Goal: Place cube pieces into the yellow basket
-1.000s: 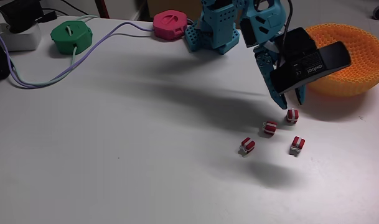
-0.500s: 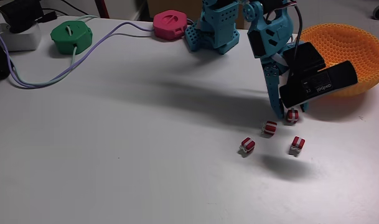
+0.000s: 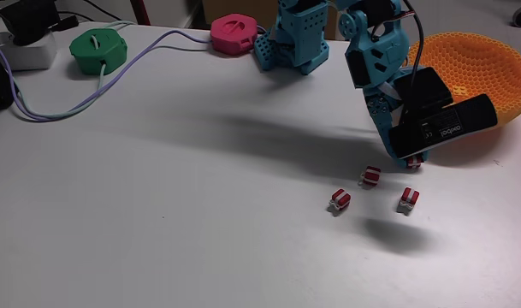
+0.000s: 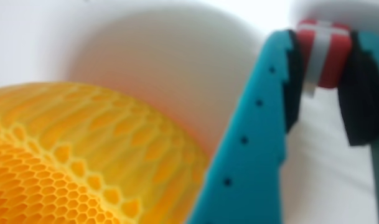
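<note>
Hand point(image 4: 323, 68) of your blue arm is clamped on one red-and-white striped cube point(image 4: 323, 53): in the wrist view the piece sits squeezed between the two dark pads point(image 4: 294, 81) at the fingertips, touching both. In the fixed view you see that same held cube point(image 3: 412, 162) only as a sliver peeking out under the black camera block at the hand point(image 3: 411, 159), just beside the near wall of the yellow basket point(image 3: 491, 64) and low over the white tabletop point(image 3: 174, 214).

Take the basket as your landmark. It stands at the right edge of the fixed view, and the hand hangs against its lower left side; in the wrist view the honeycomb mesh point(image 4: 71, 168) fills the lower left, with the gripped cube up and to the right of it.

Three more striped cubes lie loose on the tabletop, down and left of the basket: the nearest one point(image 3: 372, 176) sits just beside the hand, a second point(image 3: 407, 200) lies below it, and a third point(image 3: 340, 200) rests farthest from the basket. All three are apart from each other.
</note>
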Controlling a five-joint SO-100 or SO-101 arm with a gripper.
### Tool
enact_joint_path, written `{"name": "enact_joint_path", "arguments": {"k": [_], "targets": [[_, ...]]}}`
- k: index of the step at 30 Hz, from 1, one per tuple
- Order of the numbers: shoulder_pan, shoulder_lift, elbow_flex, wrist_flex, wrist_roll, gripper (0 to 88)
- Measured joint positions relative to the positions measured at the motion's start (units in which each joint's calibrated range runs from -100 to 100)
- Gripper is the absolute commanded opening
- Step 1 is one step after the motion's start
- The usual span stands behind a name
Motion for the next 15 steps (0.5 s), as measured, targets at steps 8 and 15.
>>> {"name": "enact_joint_path", "arguments": {"k": [8, 15], "targets": [[3.4, -5.0, -0.2, 4.9, 2.4, 0.0], [3.9, -21.2, -10.0, 26.7, 1.3, 0.0]]}}
